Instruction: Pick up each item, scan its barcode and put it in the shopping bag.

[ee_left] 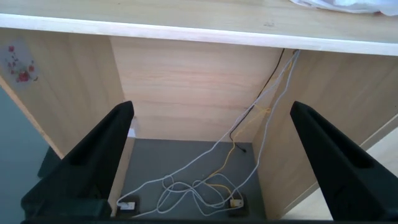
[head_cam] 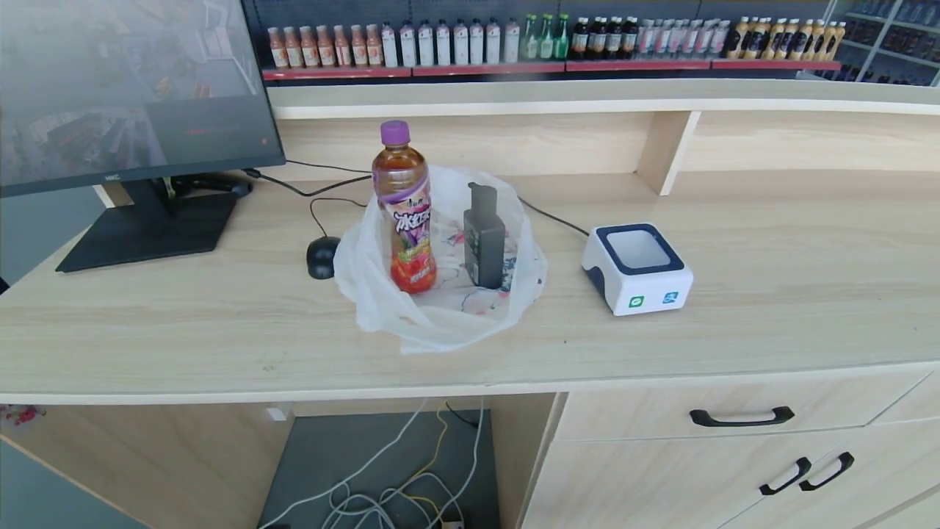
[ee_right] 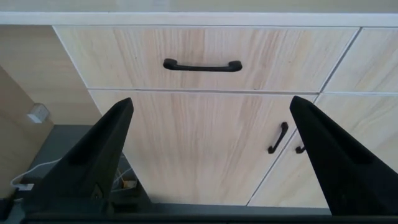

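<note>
Tea bottle (head_cam: pixel 402 213) and dark flat bottle (head_cam: pixel 484 239) upright inside shopping bag (head_cam: pixel 367 286) on counter (head_cam: pixel 771 294); scanner (head_cam: pixel 636 268) beside bag, toward right arm. Left gripper (ee_left: pixel 211 106) and right gripper (ee_right: pixel 211 99) spread wide, empty, below counter edge. Bag above and ahead, nearer left gripper.

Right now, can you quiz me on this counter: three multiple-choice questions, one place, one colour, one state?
1. Where is the white box-shaped scanner? A) on the wooden counter, right of the translucent plastic shopping bag B) inside the bag C) on a shelf
2. The tall plastic tea bottle's cap is: A) green B) purple C) white
3. The left arm's black fingers are: A) shut on a bottle B) spread open, empty C) shut on a cable
Answers: A, it stands clear of the bag; B, the cap is purple; B, a wide empty gap.
</note>
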Motion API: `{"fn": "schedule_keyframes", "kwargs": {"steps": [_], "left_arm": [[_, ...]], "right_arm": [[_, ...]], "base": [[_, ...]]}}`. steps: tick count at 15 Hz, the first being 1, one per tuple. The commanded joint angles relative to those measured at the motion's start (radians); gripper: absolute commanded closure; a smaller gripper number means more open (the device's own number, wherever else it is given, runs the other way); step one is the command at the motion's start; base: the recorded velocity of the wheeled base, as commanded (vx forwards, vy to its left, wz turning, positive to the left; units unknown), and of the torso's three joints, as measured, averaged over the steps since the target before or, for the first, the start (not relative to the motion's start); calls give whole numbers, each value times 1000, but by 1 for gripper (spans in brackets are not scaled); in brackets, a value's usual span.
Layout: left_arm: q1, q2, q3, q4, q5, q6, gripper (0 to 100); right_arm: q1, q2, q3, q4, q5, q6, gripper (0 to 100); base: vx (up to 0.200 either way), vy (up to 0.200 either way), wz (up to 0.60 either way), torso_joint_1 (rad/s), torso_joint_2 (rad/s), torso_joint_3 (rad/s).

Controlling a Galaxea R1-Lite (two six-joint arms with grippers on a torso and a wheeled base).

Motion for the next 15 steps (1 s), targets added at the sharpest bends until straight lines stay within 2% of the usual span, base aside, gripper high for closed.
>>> {"fn": "schedule_keyframes", "kwargs": {"steps": [1,11,15], "left_arm": [[0,0,0,0,0,0,0],[0,0,0,0,0,1,0],[0,0,0,0,0,1,0]], "right_arm": [[1,1,0,0,1,0,0],[1,1,0,0,1,1,0],[1,1,0,0,1,3,0]], "base": [[0,-200,0,-2,-2,-2],[0,-200,0,1,1,4],[0,0,0,0,0,0]]}}
